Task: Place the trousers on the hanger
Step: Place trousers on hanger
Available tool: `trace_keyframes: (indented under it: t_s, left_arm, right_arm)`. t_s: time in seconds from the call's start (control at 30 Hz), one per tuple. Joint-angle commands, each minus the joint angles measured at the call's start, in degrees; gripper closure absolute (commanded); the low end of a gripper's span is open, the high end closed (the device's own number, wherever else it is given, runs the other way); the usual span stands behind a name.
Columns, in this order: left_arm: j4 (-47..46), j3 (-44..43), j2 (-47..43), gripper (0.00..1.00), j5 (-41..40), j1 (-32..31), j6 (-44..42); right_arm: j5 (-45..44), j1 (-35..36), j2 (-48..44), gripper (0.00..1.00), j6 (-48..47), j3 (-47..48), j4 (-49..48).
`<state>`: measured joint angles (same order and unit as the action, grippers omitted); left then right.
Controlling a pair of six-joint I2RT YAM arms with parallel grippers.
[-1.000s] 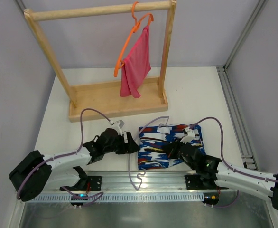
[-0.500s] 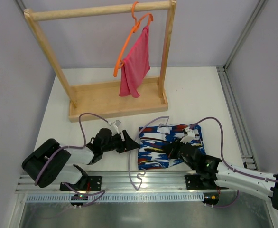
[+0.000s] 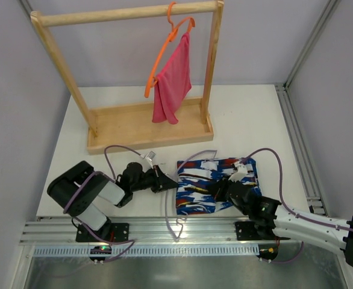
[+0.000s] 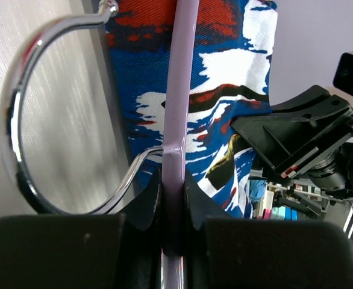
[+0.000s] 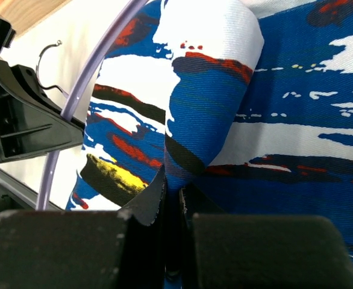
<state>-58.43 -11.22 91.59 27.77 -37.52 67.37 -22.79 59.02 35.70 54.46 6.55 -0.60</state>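
The trousers [image 3: 215, 186], in a blue, white, red and black print, lie folded on the table near the front edge. The pale lilac hanger [image 3: 166, 201] curves along their left side, and its near end [image 3: 178, 232] reaches the front rail. My left gripper [image 3: 170, 182] is shut on the hanger's lilac bar [image 4: 182, 78], just beside the hook's root [image 4: 20, 120]. My right gripper [image 3: 215, 191] is shut on a raised fold of the trousers [image 5: 206, 90]. The hanger arm [image 5: 92, 66] passes to its left.
A wooden rack [image 3: 149, 129] stands at the back with an orange hanger [image 3: 161, 57] and a pink cloth [image 3: 173, 81] hung on it. A metal rail [image 3: 224, 226] runs along the near edge. An aluminium frame post [image 3: 297, 138] borders the right side.
My left gripper has edged right onto the hanger and shut on its bar, and the left arm's elbow has folded back. The right gripper and the trousers have not moved.
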Motion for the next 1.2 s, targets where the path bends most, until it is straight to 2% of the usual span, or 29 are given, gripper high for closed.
trace_keyframes:
  t_s: [0.0,0.03,0.1,0.13,0.2,0.27,0.33,0.37,0.5,0.57,0.7,0.8,0.97,1.07,1.17]
  left_arm:
    - [2.0,-2.4,-4.5,1.00,-1.7,0.2,-0.2]
    - [11.2,-3.1,-6.1,1.00,-4.1,-0.1,-1.2]
    - [20.9,-4.8,-12.3,1.00,-10.1,-3.1,-2.4]
    - [29.3,-5.7,-14.5,1.00,-16.5,-4.5,-4.5]
    - [35.5,-7.7,-19.9,1.00,-22.8,-8.9,-5.5]
    - [43.4,-8.6,-23.9,1.00,-29.2,-10.5,-4.5]
    - [49.8,-10.0,-26.0,0.99,-32.5,-10.6,-2.1]
    - [56.5,-10.7,-27.1,1.00,-36.3,-10.5,-1.5]
    - [70.1,-11.7,-32.7,1.00,-45.2,-10.5,1.6]
    - [74.1,-11.1,-35.2,1.00,-47.2,-10.4,2.8]
    - [83.3,-10.4,-42.7,1.00,-52.1,-10.5,3.1]
    - [81.3,-7.5,-51.1,1.00,-51.4,-10.6,0.3]
    - [70.3,0.4,-62.9,1.00,-45.6,-10.6,-0.7]
    - [68.7,2.3,-63.7,1.00,-44.4,-10.6,-2.2]
    - [65.8,3.5,-60.9,1.00,-43.7,-10.6,-2.8]
  right_arm:
    - [-0.9,-0.1,1.3,0.96,-3.4,3.1,2.2]
    - [-0.9,-0.1,1.6,0.96,-4.1,5.6,3.7]
    - [-2.4,-0.1,2.0,0.96,-6.5,9.3,10.5]
    - [-4.2,-0.1,2.5,0.96,-7.9,13.5,12.4]
    - [-5.5,-0.1,3.2,0.96,-12.4,17.6,16.2]
    - [-4.7,-0.1,5.9,0.96,-15.4,24.1,18.4]
    - [-2.9,-0.2,10.0,0.96,-16.0,28.8,18.5]
    - [-0.3,-0.1,11.7,0.96,-16.0,29.7,16.8]
    - [4.1,0.7,19.6,0.96,-13.1,32.0,8.6]
    - [4.3,1.7,25.4,0.96,-12.7,35.5,5.5]
    - [2.5,5.1,35.2,0.96,-13.3,46.3,5.4]
    - [2.7,6.0,41.8,0.96,-14.5,54.5,5.3]
    - [3.8,6.1,48.8,0.96,-15.1,64.5,7.4]
    - [3.6,6.0,49.1,0.96,-14.8,64.8,6.8]
    - [4.6,6.1,48.4,0.96,-14.8,65.1,6.5]
